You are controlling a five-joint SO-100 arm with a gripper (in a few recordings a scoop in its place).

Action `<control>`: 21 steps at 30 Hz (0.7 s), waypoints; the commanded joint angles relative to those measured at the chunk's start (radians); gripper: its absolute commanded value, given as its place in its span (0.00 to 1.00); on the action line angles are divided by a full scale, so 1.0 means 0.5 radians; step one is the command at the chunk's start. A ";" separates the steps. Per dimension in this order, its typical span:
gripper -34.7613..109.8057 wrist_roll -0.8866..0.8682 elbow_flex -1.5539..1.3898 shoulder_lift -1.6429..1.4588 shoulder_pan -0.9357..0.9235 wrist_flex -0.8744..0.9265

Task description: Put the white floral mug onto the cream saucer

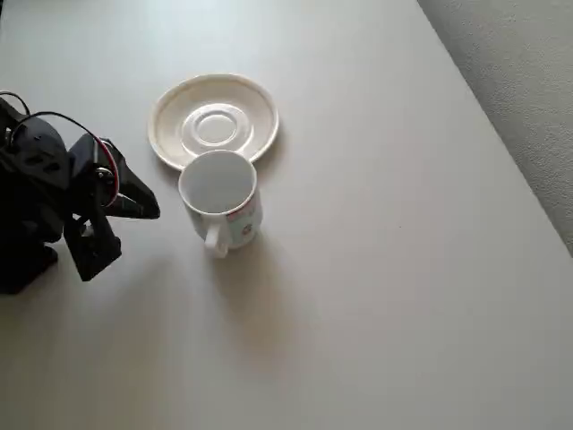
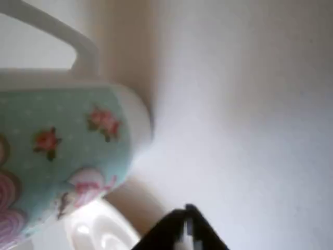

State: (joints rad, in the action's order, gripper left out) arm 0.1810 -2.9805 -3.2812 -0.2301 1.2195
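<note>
White floral mug (image 1: 220,199) stands upright on the bench (image 1: 376,287), mouth up, handle pointing toward the bottom of the overhead view. It sits just beside the cream saucer (image 1: 213,119), at the saucer's near rim; touching or overlapping, cannot tell. Saucer lies closer to the far edge of the bench. Black pincer (image 1: 148,204) at the left side, tip pointing at the mug, apart from it, holding nothing; open or closed, cannot tell. Wrist view: mug (image 2: 62,151) close up, pink-red flowers on pale blue, saucer rim (image 2: 99,232) below it.
</note>
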 commanded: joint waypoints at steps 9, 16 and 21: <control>0.23 0.009 -0.003 -0.021 0.012 -0.034; 0.23 0.012 -0.003 -0.021 0.018 -0.037; 0.23 0.316 0.252 -0.021 -0.160 0.061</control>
State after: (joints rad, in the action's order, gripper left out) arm 0.2746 -2.9867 -3.2812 -0.2255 1.2164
